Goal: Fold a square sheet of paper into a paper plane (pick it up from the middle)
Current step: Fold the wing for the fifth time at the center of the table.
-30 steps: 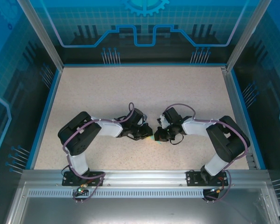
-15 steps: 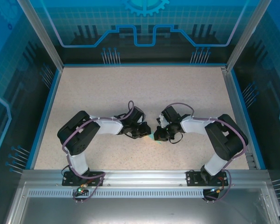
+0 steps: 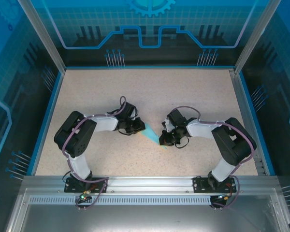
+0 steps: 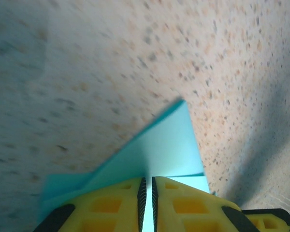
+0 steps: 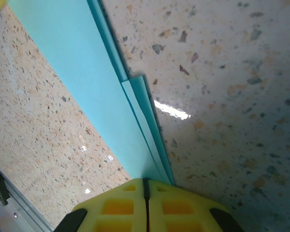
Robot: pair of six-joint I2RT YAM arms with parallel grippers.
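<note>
Speckled beige counter (image 3: 135,92) with blue panels (image 3: 150,29) all round. Up front, the left arm (image 3: 75,140) and right arm (image 3: 234,142) are bolted at the near edge, elbows kicked out sideways and forearms folded in low toward the middle. The left pincer (image 3: 138,128) is opening at one end of the light cyan paper plane (image 3: 152,134), and the right pincer (image 3: 163,139) is clenched on the other end. The plane runs slanted between them, mid-counter. Its right end is touching the counter. Stacked folds show by the right fingers (image 5: 111,210).
</note>
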